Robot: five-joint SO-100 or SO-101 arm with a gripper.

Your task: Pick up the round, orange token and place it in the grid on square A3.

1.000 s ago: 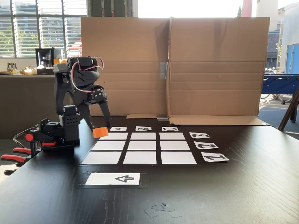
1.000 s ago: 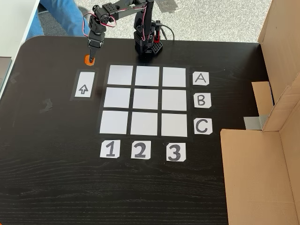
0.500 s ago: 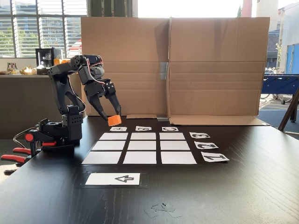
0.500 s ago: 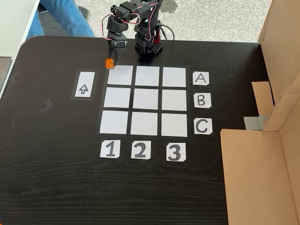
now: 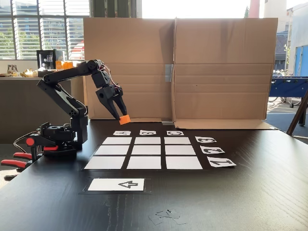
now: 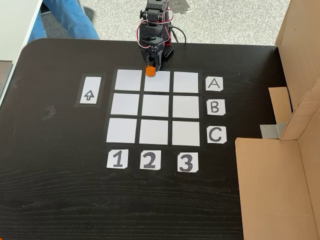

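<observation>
Going left to right in the low fixed view: your arm's base is sitting clamped at the left edge of the dark surface (image 5: 250, 192), and the arm is reaching up and over toward the right. Your gripper (image 5: 123, 118) is pointing down with its jaws pinching the token (image 5: 124, 119), so the orange puck is hanging in the air, well clear of the surface, above the side of the grid (image 5: 144, 153) nearest your arm's base. In front of the grid, the white strip with the arrow (image 5: 116, 184) is lying flat.

From the high fixed view, the arrow strip (image 6: 88, 90) is sitting on the left, then the grid (image 6: 154, 106). Your gripper (image 6: 150, 70) is holding the token (image 6: 150, 71) so it's showing over the top edge of the grid, about where the first and middle cells of row A are meeting. Square A3 (image 6: 185, 82) is lying bare to the right of that, just beside the A card (image 6: 214, 83). Further right, the cardboard screen (image 6: 280, 175) is standing along the edge.
</observation>
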